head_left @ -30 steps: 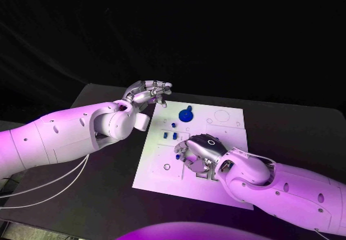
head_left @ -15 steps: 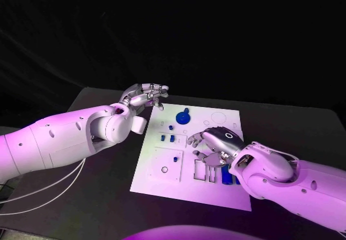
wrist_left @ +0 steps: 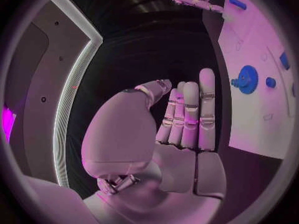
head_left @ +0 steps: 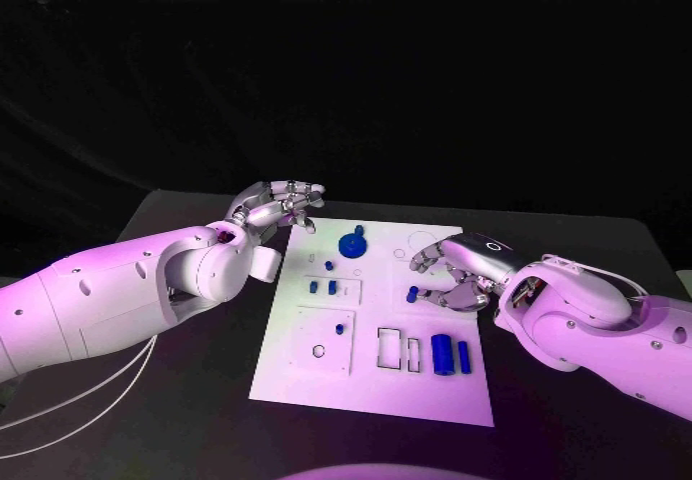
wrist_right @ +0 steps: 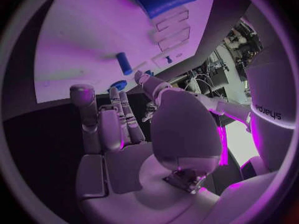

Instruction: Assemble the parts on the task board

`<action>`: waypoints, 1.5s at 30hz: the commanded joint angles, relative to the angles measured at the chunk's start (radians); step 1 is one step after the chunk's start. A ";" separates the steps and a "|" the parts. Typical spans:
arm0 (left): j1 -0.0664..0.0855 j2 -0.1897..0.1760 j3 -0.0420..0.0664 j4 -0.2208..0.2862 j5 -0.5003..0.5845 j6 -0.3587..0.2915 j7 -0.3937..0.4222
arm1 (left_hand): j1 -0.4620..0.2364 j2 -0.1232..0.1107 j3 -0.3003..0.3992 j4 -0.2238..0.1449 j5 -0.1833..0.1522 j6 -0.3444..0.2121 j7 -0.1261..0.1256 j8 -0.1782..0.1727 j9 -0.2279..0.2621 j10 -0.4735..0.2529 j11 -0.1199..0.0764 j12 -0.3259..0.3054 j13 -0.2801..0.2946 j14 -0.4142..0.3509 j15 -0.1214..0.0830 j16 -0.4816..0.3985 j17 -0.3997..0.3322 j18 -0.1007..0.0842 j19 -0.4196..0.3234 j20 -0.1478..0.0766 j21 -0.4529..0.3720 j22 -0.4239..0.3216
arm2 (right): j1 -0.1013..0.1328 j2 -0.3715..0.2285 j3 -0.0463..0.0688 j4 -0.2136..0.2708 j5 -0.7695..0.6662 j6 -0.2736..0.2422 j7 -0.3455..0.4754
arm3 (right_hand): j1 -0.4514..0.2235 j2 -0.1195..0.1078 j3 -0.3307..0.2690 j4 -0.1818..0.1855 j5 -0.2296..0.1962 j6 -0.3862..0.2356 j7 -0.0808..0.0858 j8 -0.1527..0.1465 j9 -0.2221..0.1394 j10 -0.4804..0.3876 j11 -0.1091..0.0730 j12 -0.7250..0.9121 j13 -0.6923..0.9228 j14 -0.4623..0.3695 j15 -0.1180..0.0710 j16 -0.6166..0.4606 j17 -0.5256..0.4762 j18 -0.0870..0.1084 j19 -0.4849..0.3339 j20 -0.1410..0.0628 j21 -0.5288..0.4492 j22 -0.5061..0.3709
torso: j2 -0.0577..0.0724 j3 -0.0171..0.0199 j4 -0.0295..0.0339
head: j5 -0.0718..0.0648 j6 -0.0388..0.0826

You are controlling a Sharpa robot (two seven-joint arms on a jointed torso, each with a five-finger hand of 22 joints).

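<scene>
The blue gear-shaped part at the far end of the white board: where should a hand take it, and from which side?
The blue gear-shaped part lies flat on the white task board, with a small knob rising from it. Probably best to come from straight above and pinch that knob, since the flat toothed disc offers little edge to hold. The left hand hovers nearest.

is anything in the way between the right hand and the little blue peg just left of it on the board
Nothing visible. In the head view the right hand hovers over the task board with the small blue peg right beside its fingertips, bare white board around it. The left hand sits off the board's far left corner.
</scene>
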 commanded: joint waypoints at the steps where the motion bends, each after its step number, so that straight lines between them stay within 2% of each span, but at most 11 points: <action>1: 0.000 0.002 0.000 0.001 -0.004 0.020 0.004 | -0.002 -0.001 -0.003 -0.005 0.005 -0.008 0.001 -0.002 -0.001 -0.006 -0.003 0.006 0.001 -0.007 0.001 -0.004 -0.001 0.013 0.001 0.004 -0.003 -0.001 | 0.004 0.000 0.000 -0.012 0.040 0.112 0.002 | 0.017 0.003 -0.010 -0.001 0.004 -0.004 0.003 -0.006 -0.001 -0.007 0.000 0.002 -0.003 -0.001 0.008 -0.005 -0.004 0.021 -0.005 0.001 -0.008 -0.005 | 0.000 0.0005 0.0007 | -0.003 0.000; 3: 0.000 0.002 0.000 0.001 -0.004 0.021 0.003 | -0.002 0.000 -0.003 -0.005 0.005 -0.009 0.002 -0.001 -0.001 -0.010 -0.002 0.010 0.002 -0.009 0.002 -0.004 -0.002 0.014 0.001 0.005 -0.006 -0.003 | 0.005 0.002 0.000 -0.017 0.042 0.124 0.005 | 0.022 0.006 -0.012 -0.002 0.005 -0.002 0.003 -0.005 -0.002 -0.006 0.000 0.004 -0.004 -0.002 0.008 -0.005 -0.004 0.021 -0.005 0.001 -0.009 -0.006 | 0.000 -0.0021 0.0018 | -0.006 0.000; 4: 0.000 0.002 -0.001 0.001 -0.004 0.022 0.003 | -0.002 0.000 -0.003 -0.005 0.005 -0.009 0.002 -0.001 -0.001 -0.010 -0.002 0.010 0.002 -0.009 0.002 -0.004 -0.002 0.014 0.001 0.005 -0.006 -0.003 | 0.005 0.003 0.000 -0.019 0.042 0.128 0.006 | 0.037 0.015 -0.013 -0.005 0.006 0.018 0.003 0.005 0.001 0.010 -0.001 0.016 -0.005 0.001 0.007 -0.003 0.000 0.020 0.001 0.001 -0.006 -0.003 | 0.001 -0.0020 0.0028 | -0.006 0.000; 7: 0.000 0.002 -0.001 -0.001 -0.004 0.023 0.002 | -0.002 0.000 -0.003 -0.005 0.005 -0.009 0.002 -0.001 -0.001 -0.010 -0.002 0.010 0.002 -0.009 0.002 -0.004 -0.002 0.014 0.001 0.005 -0.006 -0.003 | 0.005 0.008 -0.001 -0.025 0.043 0.141 0.010 | 0.046 0.020 -0.016 -0.007 0.008 0.025 0.002 0.008 0.001 0.022 -0.003 0.026 -0.007 0.005 0.006 0.002 0.008 0.019 0.009 -0.001 0.001 0.002 | 0.002 -0.0013 0.0040 | -0.005 -0.002; 14: 0.000 0.000 -0.001 -0.001 -0.004 0.023 0.002 | -0.002 0.000 -0.003 -0.005 0.005 -0.009 0.002 -0.001 -0.001 -0.010 -0.002 0.010 0.002 -0.009 0.002 -0.004 -0.002 0.014 0.001 0.005 -0.006 -0.003 | 0.002 0.027 -0.003 -0.040 0.037 0.139 0.014 | 0.059 0.038 -0.011 -0.004 0.012 0.045 0.004 0.014 -0.001 0.055 -0.005 0.044 -0.015 0.013 0.003 0.007 0.017 0.013 0.030 -0.006 0.019 0.015 | 0.001 -0.0037 0.0024 | -0.004 -0.004; 20: 0.000 0.000 -0.001 -0.002 -0.004 0.024 0.002 | -0.002 0.000 -0.003 -0.005 0.005 -0.009 0.002 -0.001 -0.001 -0.010 -0.002 0.010 0.002 -0.009 0.002 -0.004 -0.002 0.014 0.001 0.005 -0.006 -0.003 | -0.006 0.043 -0.004 -0.048 0.036 0.120 0.021 | 0.072 0.058 0.012 -0.001 -0.002 0.073 0.003 0.023 -0.002 0.091 -0.009 0.053 -0.025 0.017 -0.001 0.011 0.024 0.007 0.055 -0.008 0.051 0.040 | 0.001 -0.0029 0.0042 | -0.005 -0.007; 33: 0.000 -0.001 -0.001 -0.002 -0.004 0.025 0.001 | -0.002 0.000 -0.003 -0.005 0.005 -0.009 0.002 -0.001 -0.001 -0.010 -0.002 0.010 0.002 -0.009 0.002 -0.004 -0.002 0.014 0.001 0.005 -0.006 -0.003 | -0.018 0.064 -0.006 -0.062 0.015 0.099 0.013 | 0.083 0.073 0.054 -0.001 -0.018 0.104 -0.005 0.032 -0.004 0.147 -0.021 0.058 -0.036 0.026 -0.011 0.026 0.049 -0.003 0.084 -0.015 0.099 0.078 | 0.001 -0.0015 0.0021 | -0.004 -0.012; 37: 0.000 0.000 -0.001 -0.002 -0.004 0.025 0.001 | -0.002 0.000 -0.003 -0.005 0.005 -0.009 0.002 -0.001 -0.001 -0.010 -0.002 0.010 0.002 -0.009 0.002 -0.004 -0.002 0.014 0.001 0.005 -0.006 -0.003 | -0.021 0.068 -0.006 -0.066 0.001 0.083 -0.004 | 0.086 0.082 0.069 0.000 -0.030 0.118 -0.011 0.039 -0.002 0.173 -0.028 0.062 -0.036 0.031 -0.016 0.034 0.064 -0.008 0.098 -0.019 0.125 0.099 | 0.001 -0.0014 0.0025 | -0.006 -0.012; 38: 0.000 0.000 -0.001 -0.002 -0.004 0.026 0.001 | -0.002 0.000 -0.003 -0.005 0.005 -0.009 0.002 -0.001 -0.001 -0.010 -0.002 0.010 0.002 -0.009 0.002 -0.004 -0.002 0.014 0.001 0.005 -0.006 -0.003 | -0.021 0.069 -0.006 -0.067 -0.003 0.079 -0.009 | 0.092 0.089 0.079 -0.002 -0.049 0.123 -0.014 0.042 -0.002 0.182 -0.031 0.063 -0.036 0.033 -0.019 0.037 0.069 -0.010 0.103 -0.022 0.134 0.106 | 0.000 -0.0013 0.0029 | -0.007 -0.013; 45: 0.000 0.000 -0.001 -0.002 -0.004 0.027 0.000 | -0.003 0.001 -0.003 -0.004 0.005 -0.009 0.002 0.001 -0.001 -0.012 -0.002 0.013 0.003 -0.009 0.002 -0.004 -0.003 0.014 0.001 0.005 -0.007 -0.003 | -0.026 0.074 -0.006 -0.066 -0.030 0.035 -0.036 | 0.099 0.115 0.105 -0.004 -0.053 0.155 -0.028 0.065 0.009 0.218 -0.044 0.069 -0.032 0.037 -0.029 0.046 0.084 -0.014 0.115 -0.031 0.159 0.128 | 0.001 -0.0013 0.0029 | -0.010 -0.013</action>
